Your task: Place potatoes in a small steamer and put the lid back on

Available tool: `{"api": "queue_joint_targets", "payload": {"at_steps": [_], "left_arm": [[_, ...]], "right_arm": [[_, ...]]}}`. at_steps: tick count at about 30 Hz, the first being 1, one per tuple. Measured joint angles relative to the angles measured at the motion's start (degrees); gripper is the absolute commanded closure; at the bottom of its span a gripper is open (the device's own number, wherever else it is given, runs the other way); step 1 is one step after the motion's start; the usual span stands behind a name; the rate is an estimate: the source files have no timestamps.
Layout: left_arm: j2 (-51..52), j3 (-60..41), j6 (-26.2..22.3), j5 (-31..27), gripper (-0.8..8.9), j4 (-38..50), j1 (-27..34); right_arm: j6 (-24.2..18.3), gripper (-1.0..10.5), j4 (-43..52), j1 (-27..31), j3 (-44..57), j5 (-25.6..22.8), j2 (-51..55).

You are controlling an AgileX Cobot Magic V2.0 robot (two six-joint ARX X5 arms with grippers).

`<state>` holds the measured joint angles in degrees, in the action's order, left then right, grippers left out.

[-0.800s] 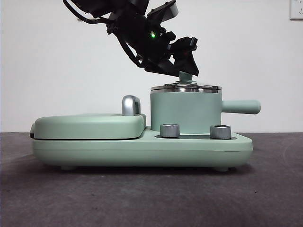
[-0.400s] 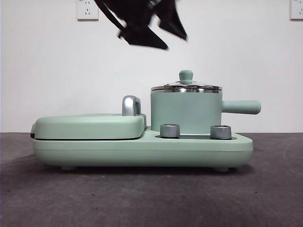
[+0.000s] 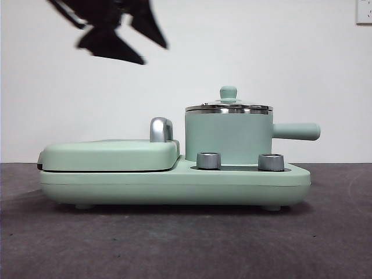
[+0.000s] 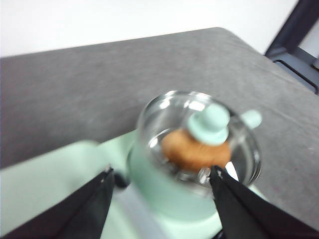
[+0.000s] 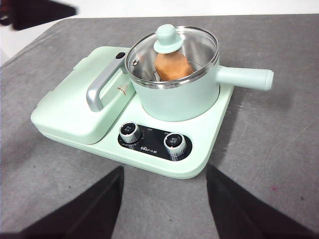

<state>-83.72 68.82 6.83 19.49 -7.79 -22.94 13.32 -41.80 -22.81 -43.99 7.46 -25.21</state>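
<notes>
The small steamer (image 3: 228,139) stands on the right of a mint-green cooker base (image 3: 174,183), its handle pointing right. The lid (image 3: 228,107) sits on its rim, knob up. Through the glass the potato (image 5: 172,67) lies inside the pot; it also shows in the left wrist view (image 4: 192,149). My left gripper (image 3: 152,53) is open and empty, high above the griddle cover, up and left of the lid (image 4: 164,107). My right gripper (image 5: 164,169) is open and empty, held back in front of the cooker, clear of the steamer (image 5: 179,102).
A flat mint-green griddle cover (image 3: 110,154) with a chrome handle (image 3: 161,129) fills the base's left half. Two steel dials (image 3: 208,160) (image 3: 270,161) sit on the base in front of the pot. Grey table surface lies all around.
My left gripper has let go of the lid knob, risen off it and moved up and to the left. The lid stays on the steamer.
</notes>
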Motion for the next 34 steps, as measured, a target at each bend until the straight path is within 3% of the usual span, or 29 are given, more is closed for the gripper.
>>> {"api": "queue_joint_targets", "payload": {"at_steps": [8,15,21,29,30,31,32,33,34], "left_arm": [[18.5,-19.9,3.3,0.0,5.1,2.2,5.9],[34.1,-30.3,5.9,0.0,5.1,-1.7,7.2],[45.1,-35.0,7.4,0.0,5.1,-11.0,7.2],[56.7,-35.7,8.2,0.0,5.07,-20.2,7.2],[57.5,-35.7,8.3,0.0,5.34,-20.3,7.2],[58.4,-35.7,8.3,0.0,7.03,-20.2,7.2],[59.4,-35.7,8.2,0.0,7.98,-20.3,7.2],[60.1,-35.7,8.3,0.0,8.11,-20.3,7.2],[60.9,-35.7,8.3,-0.1,8.07,-20.2,7.2]], "right_arm": [[-0.2,6.9,-1.6,0.0,0.0,0.0,-0.5],[-5.1,6.9,-2.2,0.0,0.0,0.1,-4.8],[-8.3,6.9,0.1,0.0,0.0,0.2,-9.3],[-8.9,6.9,2.1,0.0,0.0,2.4,-13.5],[-8.9,7.0,2.1,0.0,0.0,2.4,-13.5],[-8.9,7.9,2.2,0.0,0.0,2.4,-13.5],[-8.9,9.8,2.2,0.0,0.0,2.5,-13.4],[-9.0,9.1,2.4,0.0,0.0,2.5,-13.4],[-9.1,9.3,2.9,0.0,0.0,2.6,-13.4]]}}
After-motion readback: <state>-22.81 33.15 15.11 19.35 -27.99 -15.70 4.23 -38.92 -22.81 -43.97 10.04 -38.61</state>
